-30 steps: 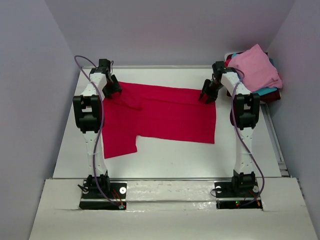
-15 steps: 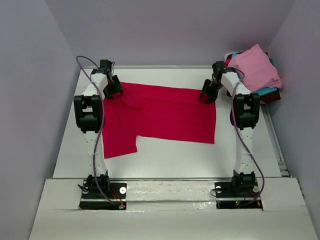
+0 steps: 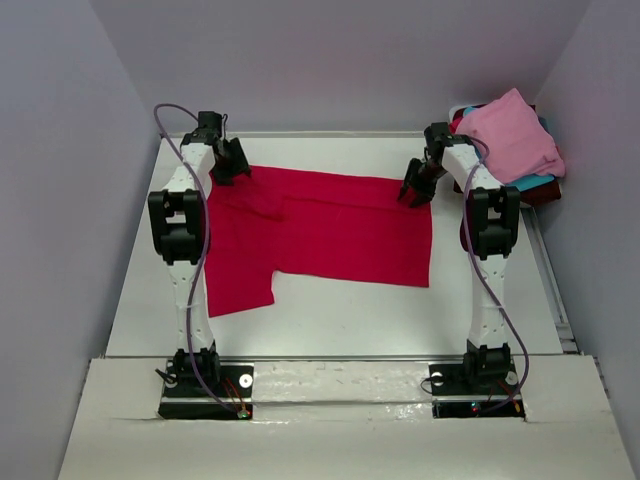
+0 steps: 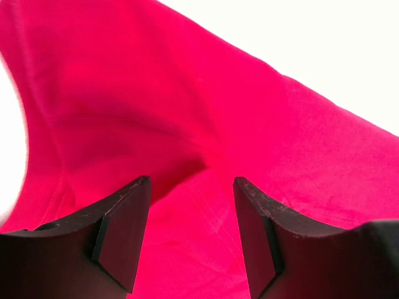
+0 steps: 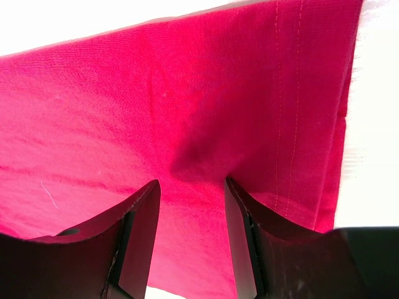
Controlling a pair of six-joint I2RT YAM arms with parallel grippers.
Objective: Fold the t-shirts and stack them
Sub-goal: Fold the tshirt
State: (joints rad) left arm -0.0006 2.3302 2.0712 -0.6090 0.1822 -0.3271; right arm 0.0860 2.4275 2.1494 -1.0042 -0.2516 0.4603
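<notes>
The crimson-red t-shirt (image 3: 320,230) lies spread flat across the middle of the table, with one sleeve toward the front left. My left gripper (image 3: 232,162) is open over the shirt's back left corner; in the left wrist view its jaws (image 4: 190,187) stand apart above a fold of red cloth (image 4: 187,112). My right gripper (image 3: 415,190) is open at the shirt's back right corner; in the right wrist view its jaws (image 5: 190,187) straddle red cloth (image 5: 156,106) near the stitched hem, and their tips look pressed down on it.
A pile of other t-shirts sits at the back right, off the table's corner: light pink (image 3: 510,135) on top, teal-blue (image 3: 532,182) and dark maroon (image 3: 545,193) under it. White walls close in the table on the left, back and right.
My left gripper has moved back, away from the shirt's shoulder toward its far left corner. The right gripper and the shirt have not moved.
</notes>
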